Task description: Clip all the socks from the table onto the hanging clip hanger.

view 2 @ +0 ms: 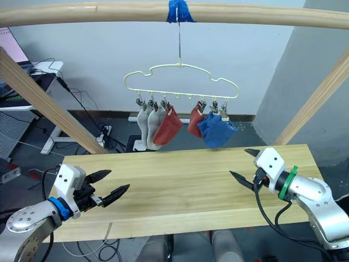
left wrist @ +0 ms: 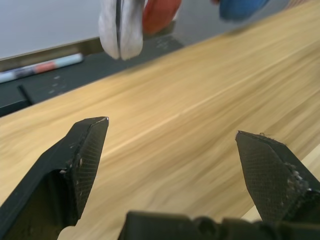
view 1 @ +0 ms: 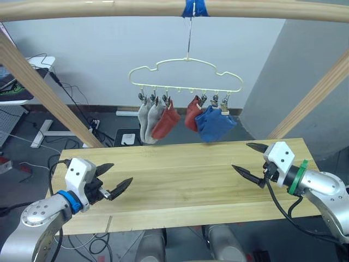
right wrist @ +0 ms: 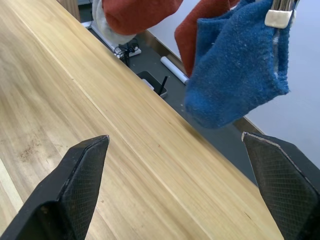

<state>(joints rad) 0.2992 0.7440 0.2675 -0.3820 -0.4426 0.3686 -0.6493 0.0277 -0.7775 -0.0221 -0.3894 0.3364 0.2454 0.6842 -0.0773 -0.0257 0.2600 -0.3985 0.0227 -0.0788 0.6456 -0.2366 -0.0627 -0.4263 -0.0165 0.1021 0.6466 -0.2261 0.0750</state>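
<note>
The cream clip hanger (view 1: 185, 73) hangs by its hook from the round wooden rail above the far edge of the table (view 1: 185, 183). Clipped in a row beneath it are two light grey socks (view 1: 147, 123), two red socks (view 1: 166, 121) and blue socks (view 1: 214, 123). No sock lies on the light-wood table top. Low over the table's left part, my left gripper (view 1: 116, 176) is open and holds nothing. Over the right part, my right gripper (view 1: 250, 158) is open and likewise holds nothing.
A round wooden rail (view 1: 163, 7) runs across the top, carried by slanted wooden posts (view 1: 49, 95) at left and right. Behind the table are a grey wall, floor cables and a desk (view 1: 22, 82) at far left.
</note>
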